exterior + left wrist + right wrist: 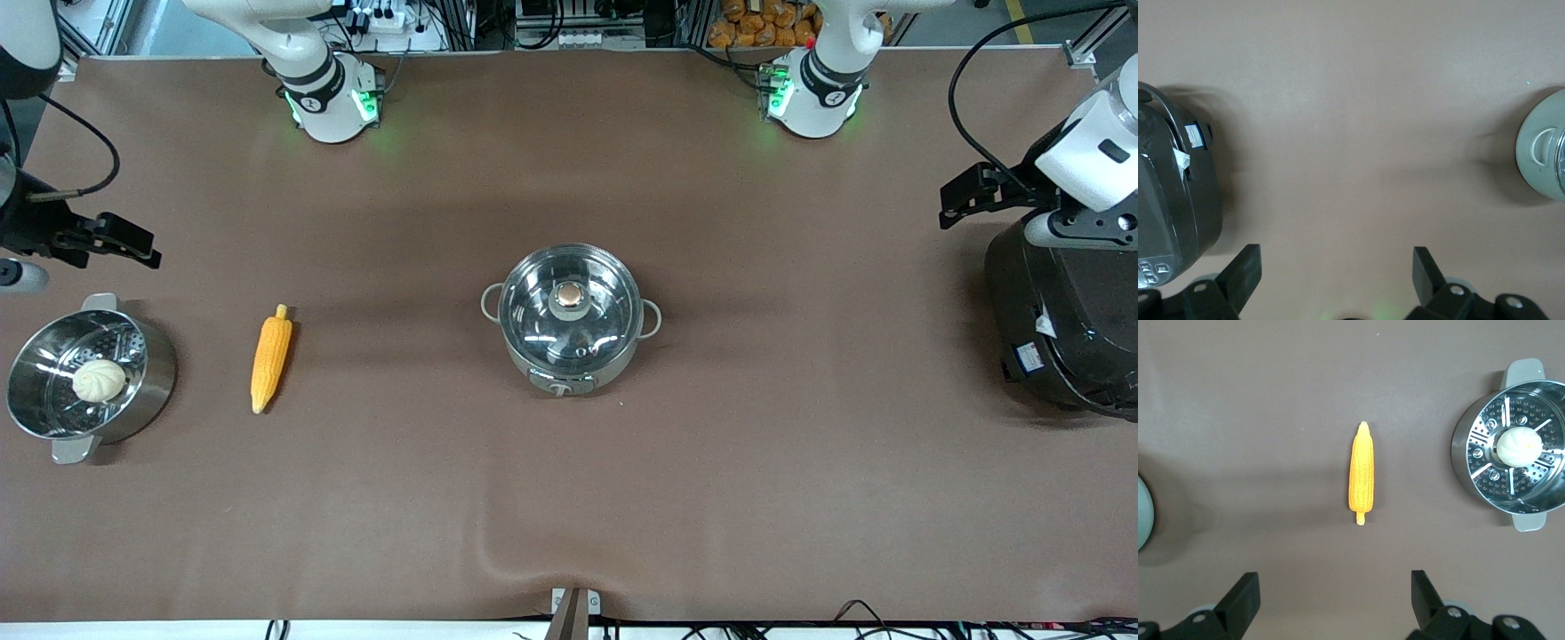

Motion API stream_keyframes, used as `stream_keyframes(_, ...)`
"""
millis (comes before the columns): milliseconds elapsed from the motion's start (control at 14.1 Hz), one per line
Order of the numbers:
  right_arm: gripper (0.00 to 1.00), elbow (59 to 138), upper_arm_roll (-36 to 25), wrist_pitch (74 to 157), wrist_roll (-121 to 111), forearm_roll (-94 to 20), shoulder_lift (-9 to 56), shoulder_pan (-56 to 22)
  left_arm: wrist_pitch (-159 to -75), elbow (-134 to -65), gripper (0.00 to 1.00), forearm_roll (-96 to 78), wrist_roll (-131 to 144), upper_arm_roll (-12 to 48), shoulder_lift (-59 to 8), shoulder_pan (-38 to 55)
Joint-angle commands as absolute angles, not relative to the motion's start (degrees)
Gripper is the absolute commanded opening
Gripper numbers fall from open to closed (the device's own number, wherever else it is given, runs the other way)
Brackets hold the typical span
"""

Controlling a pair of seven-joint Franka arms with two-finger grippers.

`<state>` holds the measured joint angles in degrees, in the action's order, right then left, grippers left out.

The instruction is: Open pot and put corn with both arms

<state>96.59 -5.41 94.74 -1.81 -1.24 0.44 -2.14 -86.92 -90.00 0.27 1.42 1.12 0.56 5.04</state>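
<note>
The steel pot [569, 342] stands mid-table with its glass lid [605, 311] on and the copper knob [570, 298] on top. Its edge shows in the left wrist view [1543, 155] and the right wrist view [1142, 513]. The corn [270, 358] lies on the cloth between the pot and the steamer, also in the right wrist view [1361, 475]. My right gripper [124, 242] is open and empty over bare cloth at the right arm's end [1335, 593]. My left gripper [965, 200] is open and empty over bare cloth beside the rice cooker [1337, 267].
A steel steamer pot [142, 391] with a pale bun [98, 380] in its insert stands at the right arm's end, also in the right wrist view [1471, 463]. A big black rice cooker [1067, 329] stands at the left arm's end, also in the left wrist view [1171, 200].
</note>
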Motion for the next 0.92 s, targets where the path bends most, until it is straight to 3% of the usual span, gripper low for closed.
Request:
stream_keyframes(0, 1.00, 97.56, -5.27, 95.10, -0.97, -1.49, -0.70, -2.37, -85.87, -89.12, 1.00, 0.53, 0.62, 1.32, 0.26, 4.57)
stream_keyframes(355, 1.00, 93.96, -5.27, 90.80, -1.23, -1.58, -0.97, -2.11, -85.43, -89.21, 1.00, 0.53, 0.70, 1.41, 0.26, 5.10)
stream_keyframes(852, 1.00, 93.78, -5.36, 90.79, -1.23, -1.76, -0.97, -2.20, -85.43, -89.12, 1.00, 0.53, 0.79, 1.32, 0.26, 5.27)
